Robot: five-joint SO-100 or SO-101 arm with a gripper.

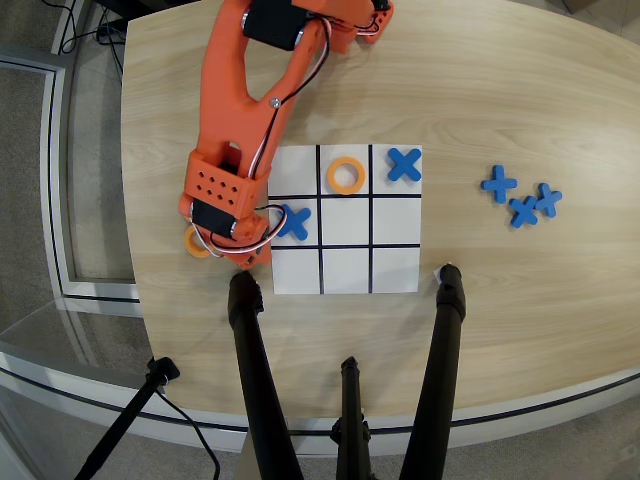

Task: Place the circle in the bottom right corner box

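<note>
An orange circle [196, 243] lies on the wooden table just left of the white 3x3 board [346, 278], half hidden under my arm. A second orange ring [346, 175] sits in the board's top middle cell. The bottom right corner box [395, 270] holds nothing. My orange gripper [245, 256] hangs over the board's lower left edge, right beside the half-hidden circle. Its fingers are covered by the wrist body, so I cannot see whether they are open or shut, or whether they touch that circle.
Blue X pieces occupy the top right cell [404, 164] and the middle left cell [294, 222]. Three more blue Xs [522, 196] lie on the table to the right. Black tripod legs [251, 340] [446, 320] rise along the board's near side.
</note>
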